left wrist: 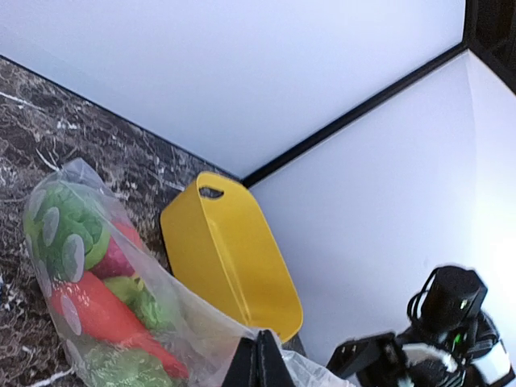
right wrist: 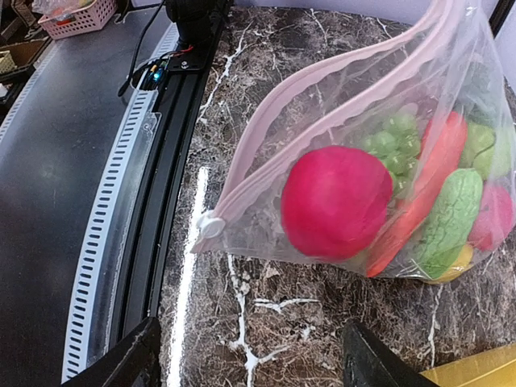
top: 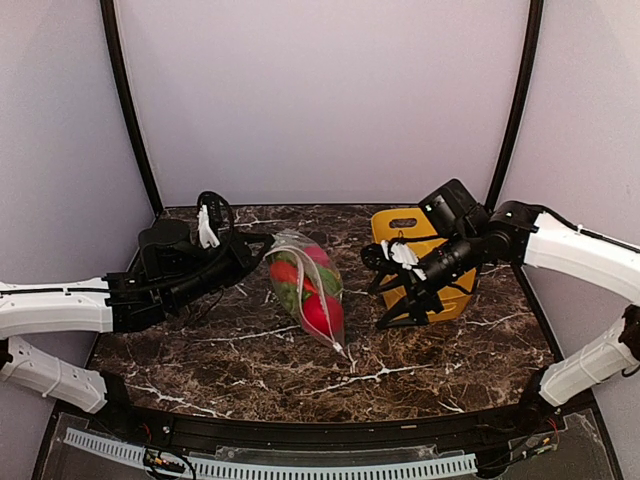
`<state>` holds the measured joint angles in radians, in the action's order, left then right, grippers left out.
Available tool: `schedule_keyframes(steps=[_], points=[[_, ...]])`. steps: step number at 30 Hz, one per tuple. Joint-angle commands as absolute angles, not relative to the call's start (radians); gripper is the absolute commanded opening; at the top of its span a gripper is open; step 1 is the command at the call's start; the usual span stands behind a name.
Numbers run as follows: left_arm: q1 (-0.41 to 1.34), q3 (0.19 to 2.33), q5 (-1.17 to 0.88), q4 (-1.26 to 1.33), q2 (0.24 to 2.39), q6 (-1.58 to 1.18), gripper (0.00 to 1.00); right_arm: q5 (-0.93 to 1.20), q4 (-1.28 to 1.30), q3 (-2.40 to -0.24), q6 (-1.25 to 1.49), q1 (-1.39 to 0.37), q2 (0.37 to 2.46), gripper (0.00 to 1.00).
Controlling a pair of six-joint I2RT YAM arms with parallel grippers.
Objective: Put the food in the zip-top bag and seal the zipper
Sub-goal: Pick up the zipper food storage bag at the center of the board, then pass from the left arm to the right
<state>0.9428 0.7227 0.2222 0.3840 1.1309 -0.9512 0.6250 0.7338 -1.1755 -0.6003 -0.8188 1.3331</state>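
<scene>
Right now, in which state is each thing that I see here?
clear crinkly plastic zip-top bag: holds the toy food, hangs above marble table
pale pink zipper strip: open, tracks apart
yellow plastic basket: no food visible inside
left end effector: shut on the bag
right end effector: open, holding nothing

Desk [top: 220,350]: bag [top: 290,243] held up at centre, food [top: 320,310] inside it; basket [top: 400,225] to its right, nearby; left hand [top: 258,248] at bag's far-left end.

No text, label, brand or number is legible anywhere.
</scene>
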Motion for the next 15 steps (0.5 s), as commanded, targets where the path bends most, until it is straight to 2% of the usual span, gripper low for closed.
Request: schedule_keyframes(steps=[1,6,15], points=[[0.932,0.779,0.442,0.594,1.179,-1.041,0.01,0.642,0.733,-1.204,-0.564,-0.819,1.373,0.73],[0.92,0.79,0.563,0.667,1.227,-1.122,0.01,0.608,0.703,-1.25,-0.53,-0.836,1.435,0.7],[0.895,0.81,0.594,0.674,1.247,-1.155,0.01,0.591,0.597,-1.26,-0.434,-0.902,1.503,0.64]])
